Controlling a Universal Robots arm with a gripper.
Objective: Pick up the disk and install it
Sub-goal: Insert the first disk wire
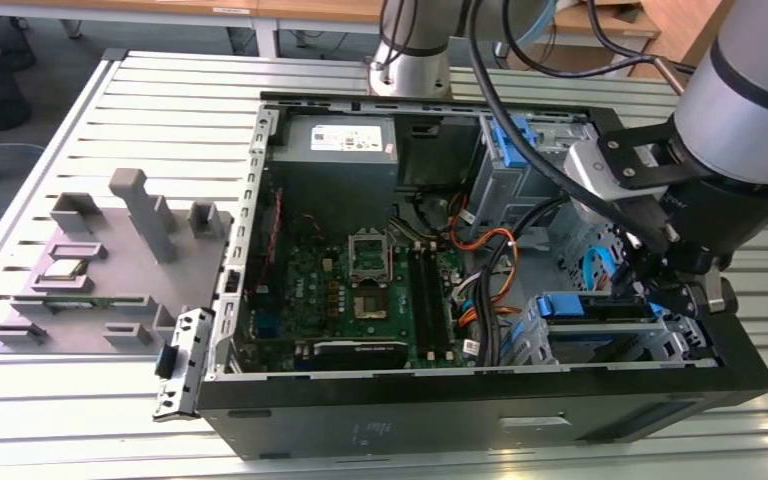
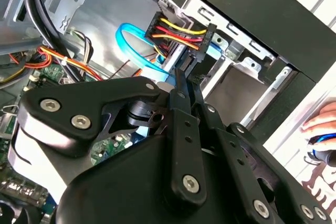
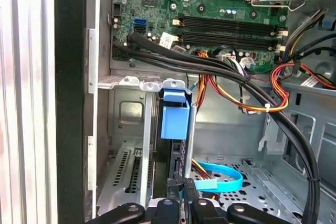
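Closest to my lens in the second wrist view is the black metal linkage of the gripper (image 2: 181, 85). Its bulk hides much of what lies past it, but I can make out the two fingers drawn narrow. In the first wrist view they pinch the black cable connector at the near end of the flat disk with blue plastic rails (image 3: 174, 116). I see the disk edge-on, so its label and broad faces are out of sight and the exact pad contact is hard to read. The disk stands inside the bare-metal drive cage (image 3: 128, 114) at a corner of the open black tower case (image 1: 491, 420). In the exterior view the thick grey arm (image 1: 758, 90) hangs above the grip. Around the disk lie a light-blue flat ribbon cable (image 3: 223, 182) and red, yellow and black wires (image 2: 178, 32). A bundle of black cables (image 3: 210, 66) crosses between the cage and the green motherboard (image 1: 357, 280). A grey power-supply box (image 1: 344, 150) sits at the case end nearest the arm's base. The case lies on a slatted aluminium table (image 1: 157, 100) beside a grey fixture plate with upright blocks (image 1: 104, 270). A person's hand (image 2: 321, 121) shows, cut off, beyond the case wall, and wooden desks (image 1: 317, 8) stand behind.
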